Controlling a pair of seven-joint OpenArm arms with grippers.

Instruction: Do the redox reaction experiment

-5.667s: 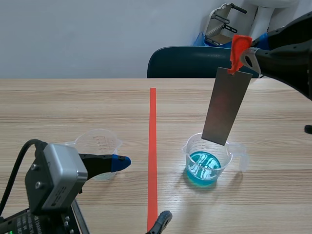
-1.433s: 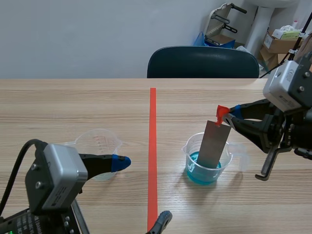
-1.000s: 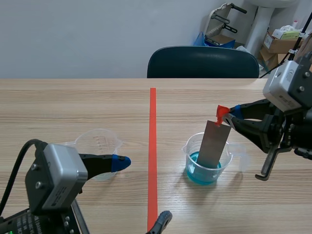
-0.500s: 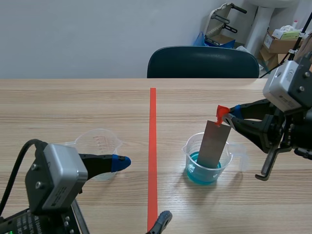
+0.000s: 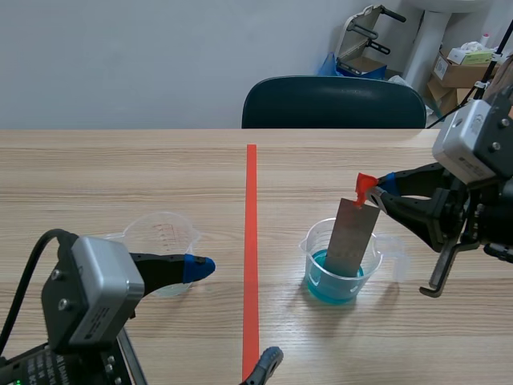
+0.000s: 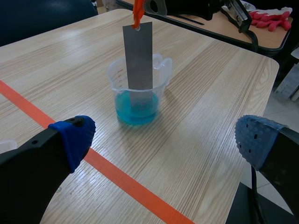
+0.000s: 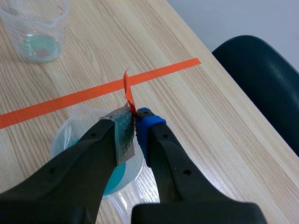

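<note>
Two vessels on the desk (image 5: 120, 176): beaker with a little pale greenish liquid at lower left, beaker of blue liquid (image 5: 343, 269) right of centre. Tilted in the second, lower end dipped in the liquid, a metal strip (image 5: 351, 237), pinched at its orange-red-tagged top between the closed fingers of the right gripper (image 5: 375, 192). Left gripper (image 6: 163, 140) beside the first beaker, fingers spread wide.

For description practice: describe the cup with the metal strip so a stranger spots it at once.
On the table, look right of the orange-red tape line. The clear cup there holds blue liquid and a grey metal strip; the other cup, left of the line, has no strip.
</note>
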